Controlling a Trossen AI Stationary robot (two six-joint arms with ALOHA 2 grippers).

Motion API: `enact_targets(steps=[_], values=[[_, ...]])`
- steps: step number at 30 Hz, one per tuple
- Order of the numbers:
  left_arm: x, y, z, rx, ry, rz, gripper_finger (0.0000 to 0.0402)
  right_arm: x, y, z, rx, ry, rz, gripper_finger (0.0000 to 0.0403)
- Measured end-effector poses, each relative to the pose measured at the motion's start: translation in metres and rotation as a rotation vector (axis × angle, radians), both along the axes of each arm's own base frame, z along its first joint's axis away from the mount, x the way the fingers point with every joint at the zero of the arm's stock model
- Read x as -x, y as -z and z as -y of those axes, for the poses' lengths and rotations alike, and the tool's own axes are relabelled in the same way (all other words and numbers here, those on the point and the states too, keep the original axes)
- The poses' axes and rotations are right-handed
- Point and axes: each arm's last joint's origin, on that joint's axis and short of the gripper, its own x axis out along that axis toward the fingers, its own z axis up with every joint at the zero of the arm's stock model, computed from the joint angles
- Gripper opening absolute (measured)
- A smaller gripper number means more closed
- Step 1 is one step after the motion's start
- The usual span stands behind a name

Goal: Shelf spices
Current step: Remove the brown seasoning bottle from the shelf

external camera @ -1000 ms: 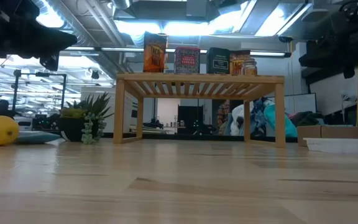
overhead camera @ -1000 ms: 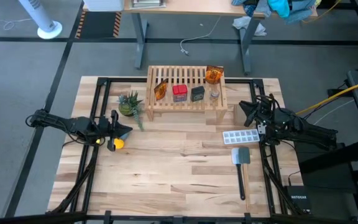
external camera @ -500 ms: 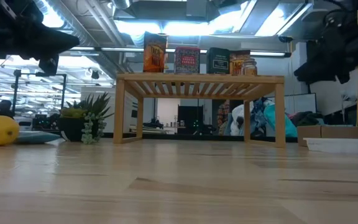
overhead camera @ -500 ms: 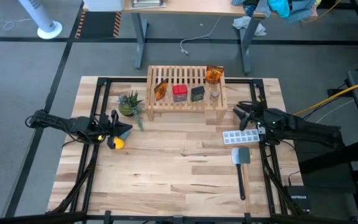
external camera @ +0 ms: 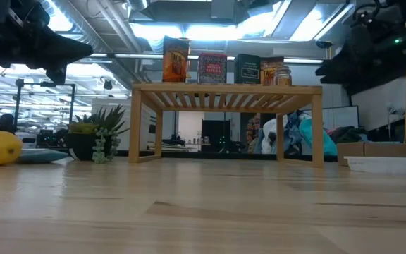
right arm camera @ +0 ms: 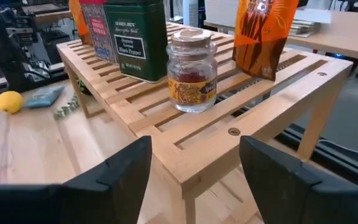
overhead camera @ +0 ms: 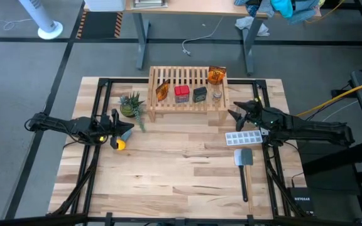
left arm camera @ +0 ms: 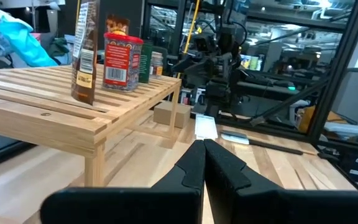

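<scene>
Five spices (overhead camera: 191, 89) (tin, jar, packets), slatted wooden shelf (overhead camera: 187, 103)

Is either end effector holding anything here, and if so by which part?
Nothing is held. The right end effector is open and empty, facing the jar on the shelf. The left end effector is shut on nothing, beside the lemon.

Right fingers (right arm camera: 129, 168) apart, left fingers (left arm camera: 194, 163) together
</scene>
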Motion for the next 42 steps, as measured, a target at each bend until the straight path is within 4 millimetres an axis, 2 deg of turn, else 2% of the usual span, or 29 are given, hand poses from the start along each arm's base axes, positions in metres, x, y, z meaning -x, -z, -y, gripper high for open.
enact_targets(steps=[12, 25, 29, 35, 42], values=[[0.000, 0.000, 0.000, -0.050, -0.003, -0.011, 0.0000, -0.006, -0.016, 0.003, 0.263, 0.030, 0.007, 0.0250], [0.000, 0.000, 0.000, -0.101, -0.006, -0.021, 0.0000, -0.022, -0.012, 0.008, 0.338, 0.017, -0.071, 0.0250], [0.000, 0.000, 0.000, -0.101, -0.006, -0.022, 0.0000, -0.022, -0.016, 0.017, 0.337, 0.038, -0.032, 0.0250], [0.000, 0.000, 0.000, -0.099, -0.006, -0.021, 0.0000, -0.020, -0.014, 0.031, 0.243, -0.040, 0.033, 0.0250], [0.000, 0.000, 0.000, -0.099, -0.006, -0.021, 0.0000, -0.022, -0.008, 0.046, 0.195, -0.094, 0.021, 0.0250]])
